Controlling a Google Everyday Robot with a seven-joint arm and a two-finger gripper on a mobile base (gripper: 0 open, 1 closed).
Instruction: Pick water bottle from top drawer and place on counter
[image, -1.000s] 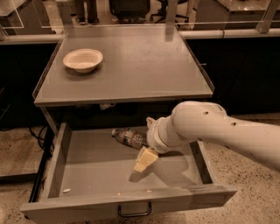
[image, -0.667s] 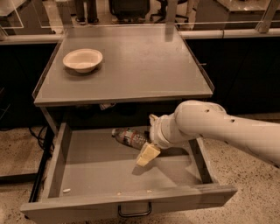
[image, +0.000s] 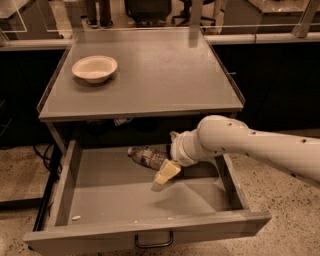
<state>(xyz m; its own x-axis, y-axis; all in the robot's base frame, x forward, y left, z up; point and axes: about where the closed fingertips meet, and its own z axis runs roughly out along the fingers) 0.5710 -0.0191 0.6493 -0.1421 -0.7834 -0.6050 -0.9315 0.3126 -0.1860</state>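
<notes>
Top drawer (image: 61, 192): it is standing pulled out from under the cabinet, wide and shallow, grey metal with low sides and a flat bottom.
Pale speck (image: 76, 217): a small bit is lying on the drawer bottom near the front left corner.
Bowl (image: 95, 68): a pale, shallow bowl is sitting upright on the left rear part of the upper surface, well apart from everything in the drawer.
Tabletop (image: 165, 80): the flat grey top of the cabinet is carrying only the bowl, with thin raised edges running along its sides.
Water bottle (image: 145, 156): it is lying on its side on the drawer bottom, close to the back and about mid-width. It is looking small, clear and ribbed, with a reddish label band around its middle and its pale capped end pointing left. Its right end is disappearing behind the robot's wrist.
Handle (image: 154, 242): a dark loop is hanging on the drawer's front panel, below the bottle's position.
Pincer (image: 162, 179): it is reaching down into the drawer, pale yellowish, angled down and to the left, just beside the bottle's right end and a little in front of it. It is wide open; whether it is touching the bottle, I cannot tell from where I am standing.
Arm (image: 250, 145): the thick white arm is coming in from the right, crossing over the drawer's right wall.
</notes>
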